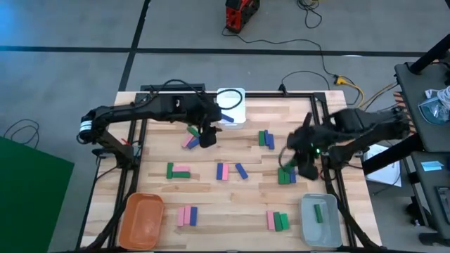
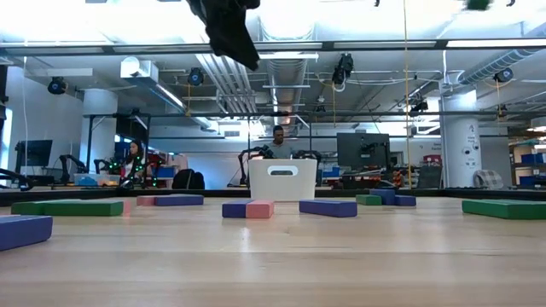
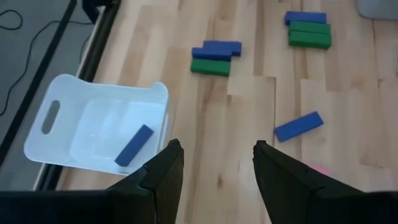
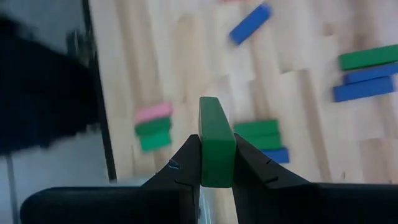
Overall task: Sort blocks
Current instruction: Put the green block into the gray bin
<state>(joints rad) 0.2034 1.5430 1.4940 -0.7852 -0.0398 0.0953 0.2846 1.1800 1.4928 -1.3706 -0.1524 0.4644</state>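
Pink, blue and green blocks lie scattered on the wooden table [image 1: 232, 197], among them a pair [image 1: 266, 139] and a trio [image 1: 186, 216]. My left gripper [image 1: 206, 135] hovers open above the table beside the white bin [image 3: 93, 127], with nothing between its fingers [image 3: 166, 169]. A blue block [image 3: 134, 145] lies in that bin. My right gripper [image 1: 304, 167] hangs above the table's right side, shut on a green block [image 4: 216, 124]. Another green block [image 1: 318, 212] lies in the grey bin [image 1: 320, 232]. My right gripper pinches the green block by its two long side faces [image 4: 216, 163] between its two fingers. The block runs along the fingers and sticks out past their tips. It is lifted clear of the table.
The orange bin [image 1: 144, 219] stands at the near left corner, the grey bin at the near right and the white bin [image 1: 230, 107] at the far middle. Beyond the table there are cables on the floor, and people sit in the room [image 2: 279, 141].
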